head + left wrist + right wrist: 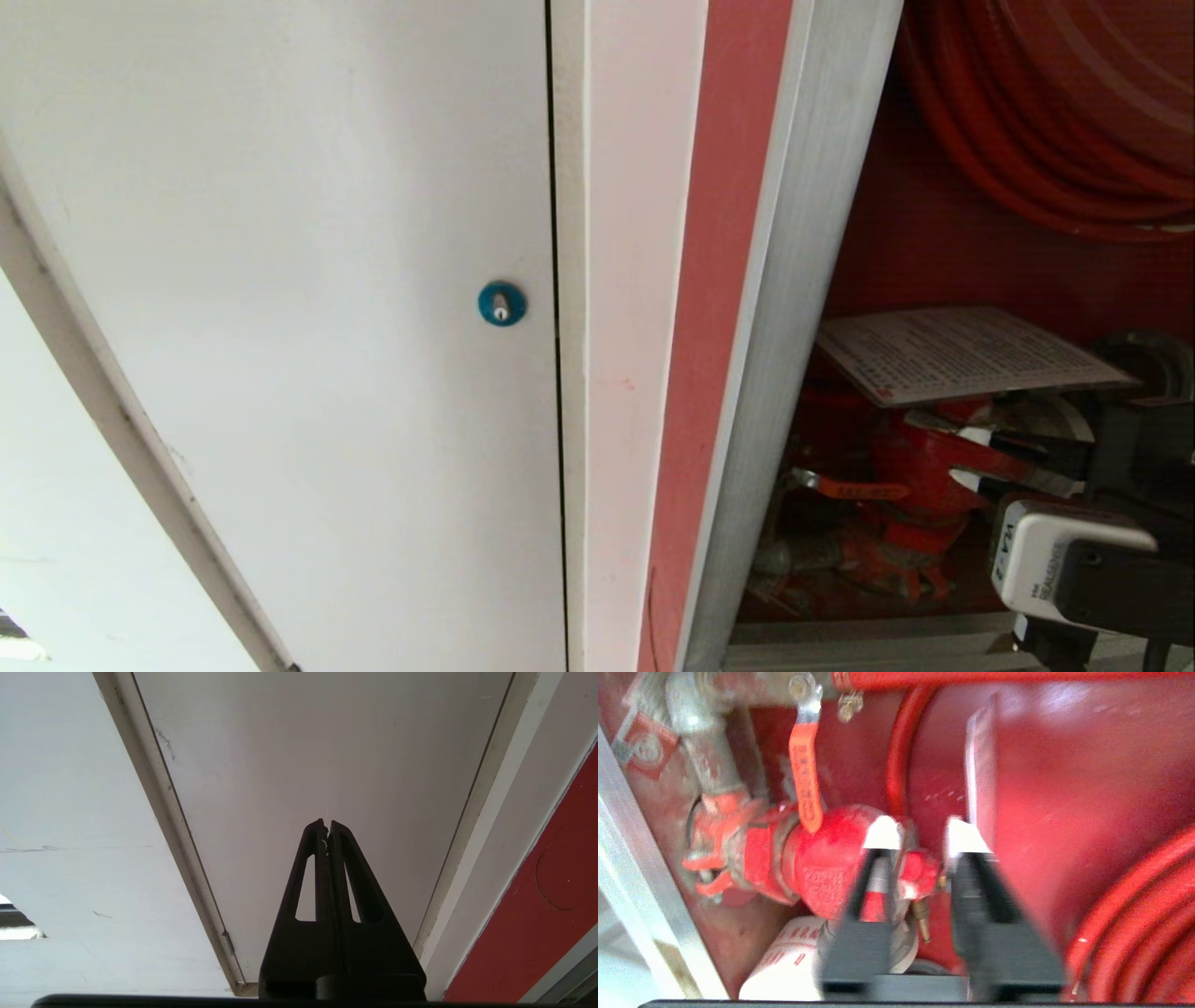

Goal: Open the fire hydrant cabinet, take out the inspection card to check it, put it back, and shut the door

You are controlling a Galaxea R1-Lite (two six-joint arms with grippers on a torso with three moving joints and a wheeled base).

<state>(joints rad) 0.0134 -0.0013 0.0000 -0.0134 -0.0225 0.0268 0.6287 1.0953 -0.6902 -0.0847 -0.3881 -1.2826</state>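
Wall: plain white door [280,280] across the left and centre of the head view, blue round lock [502,303] near its right edge; white trim and a red strip [719,280] just right of it.
Cabinet: fire hydrant cabinet [794,373] at the right of the head view, silver frame post slanting down, red inside, standing open.
Contents: red hose reel [1055,112] in the upper right; red valve [924,467] low in the compartment, orange valve lever beside it; white rolled hose [784,961] at the lower left of the right wrist view.
Card: inspection card [962,355] lying nearly flat inside the cabinet, above the valve and below the reel, apart from the claw tips; seen edge-on in the right wrist view.
Writing: card print too small to read; lettering on the orange lever illegible; "REALSENSE" partly legible on the wrist camera casing [1055,560] at lower right.
Right gripper [971,459]: inside the cabinet just under the card's near edge, white-tipped fingers [882,833] parted, gripping nothing.
Left gripper [327,826]: parked facing the white door, fingers pressed together, empty.
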